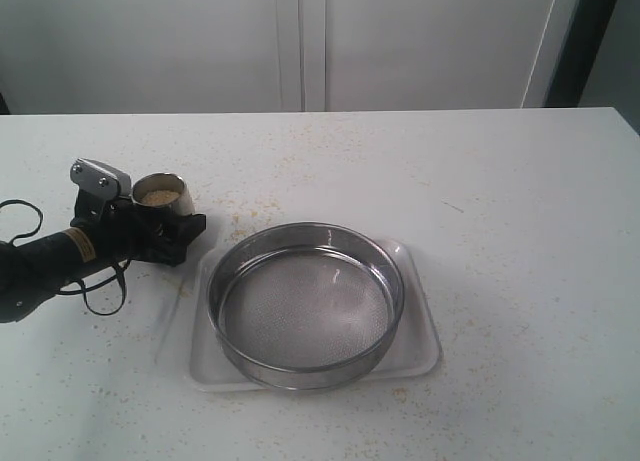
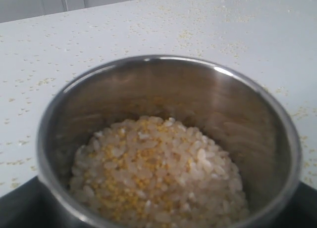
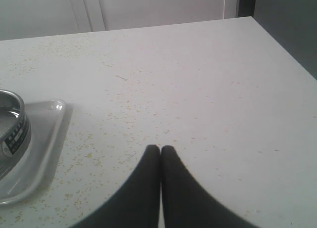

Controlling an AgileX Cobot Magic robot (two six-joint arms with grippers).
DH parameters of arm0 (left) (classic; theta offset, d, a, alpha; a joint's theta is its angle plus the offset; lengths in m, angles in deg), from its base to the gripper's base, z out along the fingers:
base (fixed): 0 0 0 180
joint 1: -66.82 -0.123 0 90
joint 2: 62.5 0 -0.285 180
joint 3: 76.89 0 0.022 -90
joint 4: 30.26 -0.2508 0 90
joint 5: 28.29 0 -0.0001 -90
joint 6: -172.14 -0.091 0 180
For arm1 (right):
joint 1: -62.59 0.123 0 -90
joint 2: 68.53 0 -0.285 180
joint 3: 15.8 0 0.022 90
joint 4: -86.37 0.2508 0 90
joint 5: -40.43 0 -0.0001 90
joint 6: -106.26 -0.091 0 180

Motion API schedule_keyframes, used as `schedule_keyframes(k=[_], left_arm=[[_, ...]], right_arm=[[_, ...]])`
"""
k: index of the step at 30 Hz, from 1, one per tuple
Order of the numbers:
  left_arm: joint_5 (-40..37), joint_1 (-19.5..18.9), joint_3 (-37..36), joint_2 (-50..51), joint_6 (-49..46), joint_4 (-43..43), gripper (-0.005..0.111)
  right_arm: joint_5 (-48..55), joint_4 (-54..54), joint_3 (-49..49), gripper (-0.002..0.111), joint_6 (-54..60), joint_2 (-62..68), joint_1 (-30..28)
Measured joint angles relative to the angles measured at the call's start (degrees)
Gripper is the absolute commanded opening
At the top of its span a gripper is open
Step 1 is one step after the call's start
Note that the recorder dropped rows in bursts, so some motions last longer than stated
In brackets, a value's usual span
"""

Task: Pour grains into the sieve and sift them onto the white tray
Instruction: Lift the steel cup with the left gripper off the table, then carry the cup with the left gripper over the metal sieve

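A small steel cup (image 1: pixel 166 205) holding the grains (image 1: pixel 158 195) stands at the left of the table, apart from the tray. My left gripper (image 1: pixel 172 221) is shut on the cup, with a black finger (image 2: pixel 17 205) on either side of it. In the left wrist view the cup (image 2: pixel 168 89) fills the picture, with whitish and yellow grains (image 2: pixel 156 168) heaped inside. The sieve (image 1: pixel 305 311) is empty and rests on the white tray (image 1: pixel 422 343) at the middle of the table. My right gripper (image 3: pixel 160 150) is shut and empty above bare table, to the right of the tray (image 3: pixel 47 134) and the sieve (image 3: pixel 12 131).
Stray grains (image 1: pixel 240 221) are scattered over the white table between the cup and the tray, and round the tray's corners. A white wall with panel seams (image 1: pixel 300 41) runs behind the table's far edge. A black cable (image 1: pixel 100 296) loops under the left arm.
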Motion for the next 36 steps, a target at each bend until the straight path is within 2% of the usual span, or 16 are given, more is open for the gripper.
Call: schedule_keyframes(k=[15,23,36], left_arm=[[-1.1,0.0,-0.1,-1.8,5.8,-7.4,0.000],[-1.1,-4.0,-7.4,-10.1,7.2,-8.9,0.000],[-4.6,-4.0,-12.0,-20.1,10.1,-13.4,0.000]], right_arm=[[0.0,0.0,0.0,0.000,0.0,0.0,0.0],[0.0,0.0,0.0,0.000,0.0,0.0,0.0],[0.0,0.0,0.0,0.000,0.0,0.0,0.0]])
